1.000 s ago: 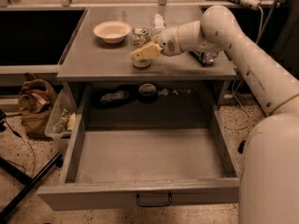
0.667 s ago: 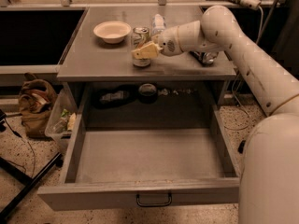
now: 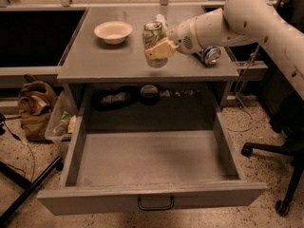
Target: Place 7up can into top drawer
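The 7up can (image 3: 153, 32), pale silver with green marks, is upright over the middle of the grey table top (image 3: 104, 61). My gripper (image 3: 158, 49) reaches in from the right and is shut on the can's lower part, holding it a little above its dark shadow on the table. The top drawer (image 3: 152, 158) is pulled wide open below the table and a few things lie at the back of its inside. Its dark loop handle (image 3: 156, 203) is centred on the front panel.
A white bowl (image 3: 113, 31) sits at the table's back left. A dark blue can (image 3: 209, 55) lies under my arm at the right. A clear bottle (image 3: 161, 19) stands behind the 7up can. A bag (image 3: 35, 109) and bin are on the floor at left, a chair base (image 3: 280, 175) at right.
My gripper and the can have shifted a little to the right over the table. The drawer stays open as before.
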### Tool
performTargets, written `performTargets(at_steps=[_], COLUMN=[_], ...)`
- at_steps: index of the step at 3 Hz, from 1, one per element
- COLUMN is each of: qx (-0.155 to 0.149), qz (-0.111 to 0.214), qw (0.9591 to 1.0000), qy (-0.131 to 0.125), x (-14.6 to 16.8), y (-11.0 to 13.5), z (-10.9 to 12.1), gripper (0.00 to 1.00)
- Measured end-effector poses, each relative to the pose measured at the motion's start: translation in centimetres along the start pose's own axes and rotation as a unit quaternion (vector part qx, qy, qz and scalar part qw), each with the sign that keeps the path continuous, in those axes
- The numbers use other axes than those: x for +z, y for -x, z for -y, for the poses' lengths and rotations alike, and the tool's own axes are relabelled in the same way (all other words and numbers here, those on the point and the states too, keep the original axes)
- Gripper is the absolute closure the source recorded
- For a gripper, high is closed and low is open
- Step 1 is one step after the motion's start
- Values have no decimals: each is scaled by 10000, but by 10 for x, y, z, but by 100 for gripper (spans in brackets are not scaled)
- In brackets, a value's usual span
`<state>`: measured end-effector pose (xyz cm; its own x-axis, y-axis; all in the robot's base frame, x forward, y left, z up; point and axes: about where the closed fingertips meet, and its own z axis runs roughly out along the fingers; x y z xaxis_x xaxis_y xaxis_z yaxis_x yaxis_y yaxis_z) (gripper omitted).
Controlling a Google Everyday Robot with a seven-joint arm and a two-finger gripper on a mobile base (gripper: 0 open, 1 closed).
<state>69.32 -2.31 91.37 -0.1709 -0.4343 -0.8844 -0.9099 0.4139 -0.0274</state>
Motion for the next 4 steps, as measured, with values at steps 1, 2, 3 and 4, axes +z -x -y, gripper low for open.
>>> performTargets(at_steps=[1,2,3,4], qx=[-19,63,56,-268], qz=[-162,-46,38,68], qw=[9999,9998,9992,9991], qy=[-2,194,394,308], x=[-24,-21,-5,7], y=[-8,-30,-61,-85], z=[-38,-68,-92,-110], gripper=[100,100,100,100])
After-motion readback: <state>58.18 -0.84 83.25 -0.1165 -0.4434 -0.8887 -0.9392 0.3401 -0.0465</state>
